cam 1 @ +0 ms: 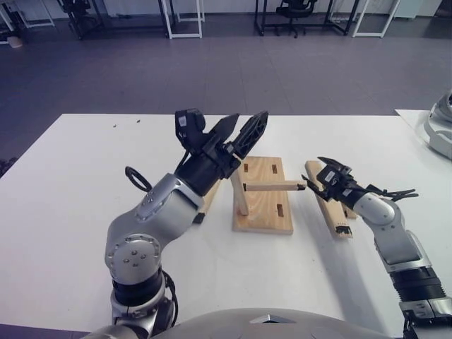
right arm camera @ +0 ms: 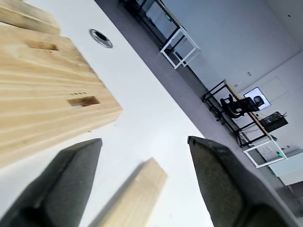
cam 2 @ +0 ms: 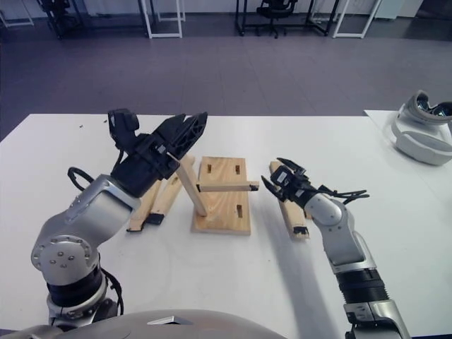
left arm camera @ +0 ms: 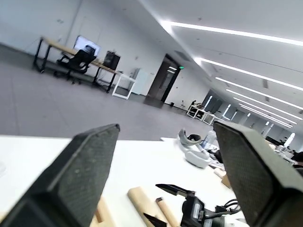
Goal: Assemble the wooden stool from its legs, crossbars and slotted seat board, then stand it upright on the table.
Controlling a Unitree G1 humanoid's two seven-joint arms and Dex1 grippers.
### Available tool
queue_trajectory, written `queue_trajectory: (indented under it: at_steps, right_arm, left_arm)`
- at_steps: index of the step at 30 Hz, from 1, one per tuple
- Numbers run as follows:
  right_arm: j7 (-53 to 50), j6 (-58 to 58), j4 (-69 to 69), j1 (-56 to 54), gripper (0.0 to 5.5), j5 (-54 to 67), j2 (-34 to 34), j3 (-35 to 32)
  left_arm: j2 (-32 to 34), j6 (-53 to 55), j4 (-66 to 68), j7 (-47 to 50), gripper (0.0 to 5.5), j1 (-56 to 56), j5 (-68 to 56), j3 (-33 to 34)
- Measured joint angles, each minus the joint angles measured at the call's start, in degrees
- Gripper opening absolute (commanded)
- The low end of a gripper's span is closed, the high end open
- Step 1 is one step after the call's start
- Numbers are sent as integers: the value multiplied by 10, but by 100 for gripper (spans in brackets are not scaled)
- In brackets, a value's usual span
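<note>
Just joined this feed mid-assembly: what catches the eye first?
A tilted leg stands in the flat seat board at the centre of the table, a crossbar jutting from it toward the open right end effector. The open left end effector hangs near the leg's top.

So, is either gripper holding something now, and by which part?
Nothing is held. The left gripper is open in the air. The right gripper is open next to the free end of the crossbar, not closed on it.

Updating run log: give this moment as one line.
left claw open above tilted wooden leg | right claw open at end of pale wooden crossbar
</note>
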Motion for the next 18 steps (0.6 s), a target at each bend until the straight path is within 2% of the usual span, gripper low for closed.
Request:
queue_trajectory:
  at_steps: [4,5,7,9,12,14,18]
  right_arm:
    - [-10,2,7,-4,339,4,-2,-15]
    - [-18,2,10,-5,339,5,-1,-21]
    - [-27,2,18,-11,339,7,1,-32]
    - [-32,2,23,-26,339,13,9,-32]
    - [-33,1,34,-30,339,13,21,-27]
    - [-33,1,42,-30,339,13,26,-22]
    - [-35,-8,53,-30,339,12,45,-3]
  left_arm:
    - [87,-51,23,7,366,-128,-44,101]
    - [116,-70,51,-1,366,-137,-22,134]
    - [168,-87,123,-36,366,-99,65,150]
    - [207,-90,224,-100,366,-7,163,104]
    - [223,-83,303,-201,366,66,240,-6]
    - [217,-67,312,-249,366,74,260,-62]
    - [202,-35,343,-293,366,84,295,-122]
